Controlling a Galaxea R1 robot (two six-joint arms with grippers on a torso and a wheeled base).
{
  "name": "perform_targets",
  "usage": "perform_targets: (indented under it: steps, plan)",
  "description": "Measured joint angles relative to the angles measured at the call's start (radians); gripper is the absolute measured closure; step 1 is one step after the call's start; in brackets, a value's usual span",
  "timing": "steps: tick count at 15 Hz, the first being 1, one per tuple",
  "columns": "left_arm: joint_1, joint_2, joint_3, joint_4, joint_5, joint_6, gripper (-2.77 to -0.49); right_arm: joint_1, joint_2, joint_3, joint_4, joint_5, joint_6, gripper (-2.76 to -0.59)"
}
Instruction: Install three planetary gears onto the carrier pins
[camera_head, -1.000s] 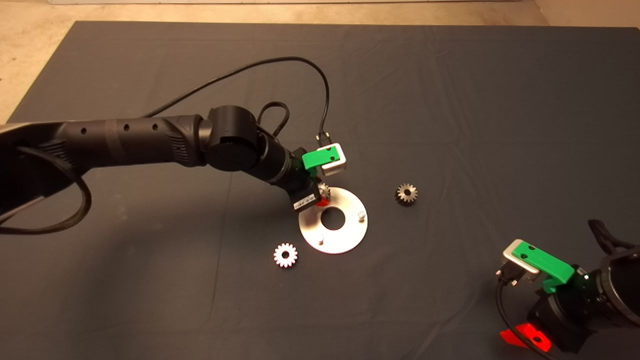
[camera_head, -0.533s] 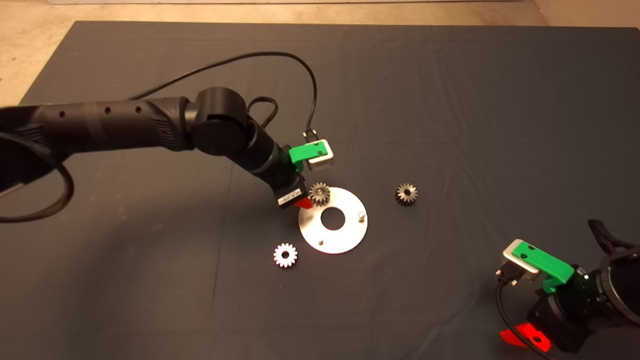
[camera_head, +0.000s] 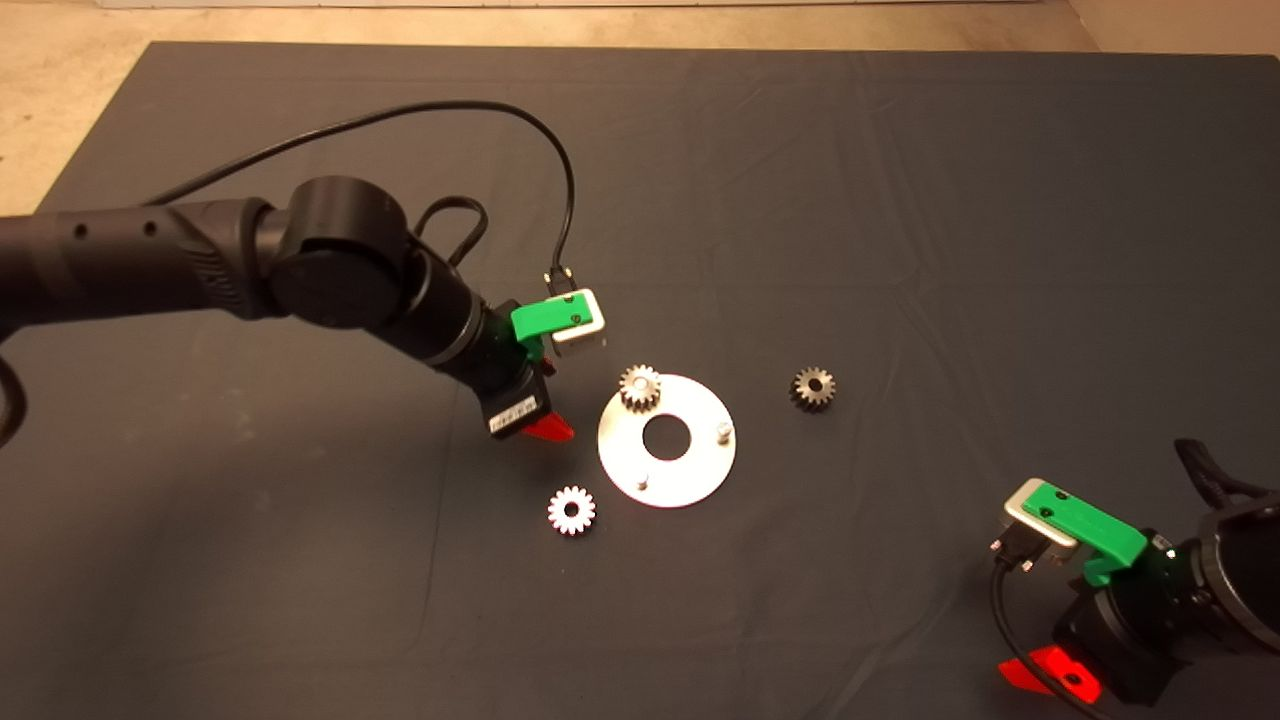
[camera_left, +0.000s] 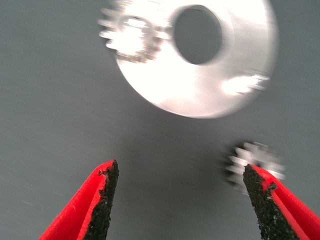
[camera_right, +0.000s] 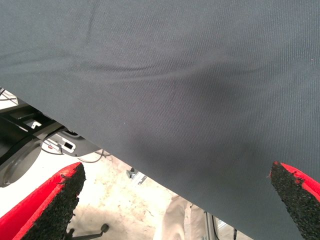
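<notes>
The round silver plate (camera_head: 667, 440) lies mid-mat with a central hole. One gear (camera_head: 640, 386) sits on its far-left pin; two bare carrier pins (camera_head: 724, 431) (camera_head: 644, 481) stand near the rim. A bright gear (camera_head: 571, 510) lies on the mat below-left of the plate, a dark gear (camera_head: 813, 388) to its right. My left gripper (camera_head: 545, 430) hovers left of the plate, open and empty. In the left wrist view the plate (camera_left: 200, 85), the mounted gear (camera_left: 131, 39) and the loose gear (camera_left: 253, 162) show beyond my open left gripper (camera_left: 182, 200). My right gripper (camera_head: 1045, 675) waits at the lower right.
The dark mat (camera_head: 900, 200) reaches to the floor edge at the top and left. A black cable (camera_head: 480, 110) loops above the left arm. The right wrist view shows the mat's edge (camera_right: 100, 145) and floor clutter beyond it.
My left gripper has let go of the gear on the far-left pin and drawn back to the left, off the plate. The right arm has not moved.
</notes>
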Motion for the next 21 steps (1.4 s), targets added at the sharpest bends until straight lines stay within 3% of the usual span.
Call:
perform_targets:
  steps: [2,4,7,11,13,15,17,18,20,21]
  plan:
    - [0.0,-0.038,0.052,0.0,0.009,-0.056,-1.73,0.0,0.0,0.0,0.0,0.0,0.0,-2.75]
    - [0.0,-0.058,0.108,0.001,0.023,-0.11,-1.87,0.0,0.001,0.0,0.0,0.0,0.0,-2.75]
    - [0.0,-0.089,0.212,0.012,0.023,-0.175,-1.88,0.004,0.002,0.0,0.0,-0.001,0.0,-2.75]
    - [0.0,-0.126,0.256,0.148,0.037,-0.265,-1.88,0.008,0.005,0.0,0.0,0.003,0.0,-2.75]
    - [0.001,-0.13,0.294,0.219,0.036,-0.292,-1.88,0.008,0.006,-0.001,0.0,0.023,0.0,-2.75]
    - [0.013,-0.154,0.321,0.278,0.034,-0.31,-1.88,0.011,0.018,-0.001,0.001,0.026,0.003,-2.75]
    - [0.043,-0.167,0.352,0.285,0.04,-0.333,-1.88,0.017,0.028,-0.001,0.0,0.029,0.004,-2.75]
    - [0.046,-0.167,0.367,0.287,0.04,-0.349,-1.88,0.02,0.034,-0.001,0.001,0.033,0.004,-2.75]
    - [0.048,-0.167,0.391,0.321,0.039,-0.37,-1.88,0.019,0.036,-0.001,0.001,0.03,0.004,-2.75]
    - [0.062,-0.168,0.403,0.342,0.038,-0.381,-1.88,0.019,0.036,-0.001,0.001,0.031,0.004,-2.75]
